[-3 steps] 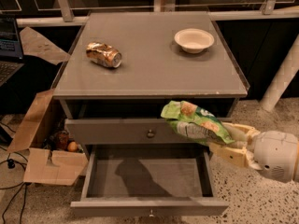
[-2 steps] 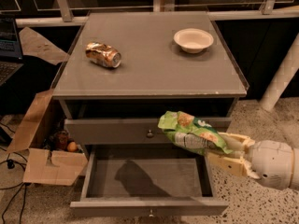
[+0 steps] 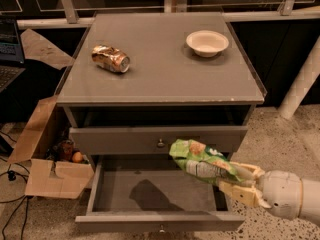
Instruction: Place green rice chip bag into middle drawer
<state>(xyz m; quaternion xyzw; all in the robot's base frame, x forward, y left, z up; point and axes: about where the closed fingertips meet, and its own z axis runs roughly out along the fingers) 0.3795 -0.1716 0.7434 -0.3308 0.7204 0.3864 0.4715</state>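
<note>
The green rice chip bag is wrinkly with white and orange print. My gripper reaches in from the lower right and is shut on the bag's right end. It holds the bag in the air above the right part of the middle drawer. That drawer is pulled open, its bare grey floor shows, and the bag's shadow falls on it.
The grey drawer above shows only its front panel and knob. On the cabinet top lie a dented gold-brown can and a white bowl. An open cardboard box stands at the left, and a white pole at the right.
My gripper has carried the bag down and to the left, from in front of the upper drawer's panel to over the open drawer. The rest has not moved.
</note>
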